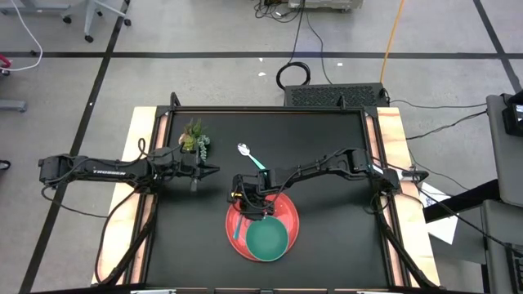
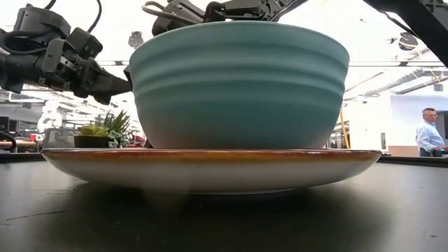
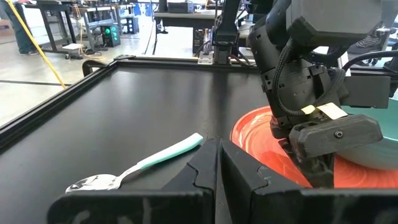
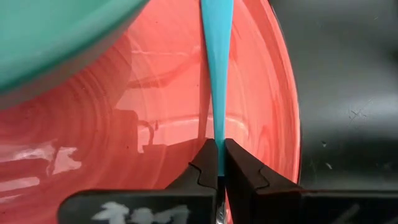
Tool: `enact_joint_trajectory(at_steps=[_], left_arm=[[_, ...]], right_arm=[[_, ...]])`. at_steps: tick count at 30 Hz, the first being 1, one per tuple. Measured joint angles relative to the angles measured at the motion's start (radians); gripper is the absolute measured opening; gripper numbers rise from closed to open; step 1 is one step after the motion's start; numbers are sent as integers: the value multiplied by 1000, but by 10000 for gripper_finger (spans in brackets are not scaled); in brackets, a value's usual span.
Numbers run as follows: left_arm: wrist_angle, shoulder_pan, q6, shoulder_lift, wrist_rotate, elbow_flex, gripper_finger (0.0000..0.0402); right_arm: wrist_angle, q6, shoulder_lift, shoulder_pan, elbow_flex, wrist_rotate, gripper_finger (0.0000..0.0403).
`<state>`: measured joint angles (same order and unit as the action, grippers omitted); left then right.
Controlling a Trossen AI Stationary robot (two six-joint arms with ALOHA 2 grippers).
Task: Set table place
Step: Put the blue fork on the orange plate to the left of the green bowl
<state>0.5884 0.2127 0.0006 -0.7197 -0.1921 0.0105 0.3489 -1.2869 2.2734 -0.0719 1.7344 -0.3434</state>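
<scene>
Bright overhead room light washes out the ceiling in the low view; the glossy round red plate (image 4: 155, 112) shows white glare streaks. The matte black table (image 3: 124, 106) carries a soft sheen.

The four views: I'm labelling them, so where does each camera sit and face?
High: overhead, straight down; both arms, plate, bowl.
Low: table height, level; bowl and plate fill it, arms above.
Left wrist: over shut left gripper, facing spoon.
Right wrist: over right gripper, pinching fork.
All share the plate.

The black desk (image 1: 327, 237) is carrying a red plate (image 1: 288, 214), a light-blue-handled spoon (image 1: 252, 157) and a small potted plant (image 1: 195, 137).
</scene>
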Motion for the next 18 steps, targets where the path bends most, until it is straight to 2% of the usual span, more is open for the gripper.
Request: enact_joint_trajectory(at_steps=[18], left_arm=[[0, 0, -2, 0, 0, 0, 26]], right_arm=[[0, 1, 1, 0, 0, 1, 14]])
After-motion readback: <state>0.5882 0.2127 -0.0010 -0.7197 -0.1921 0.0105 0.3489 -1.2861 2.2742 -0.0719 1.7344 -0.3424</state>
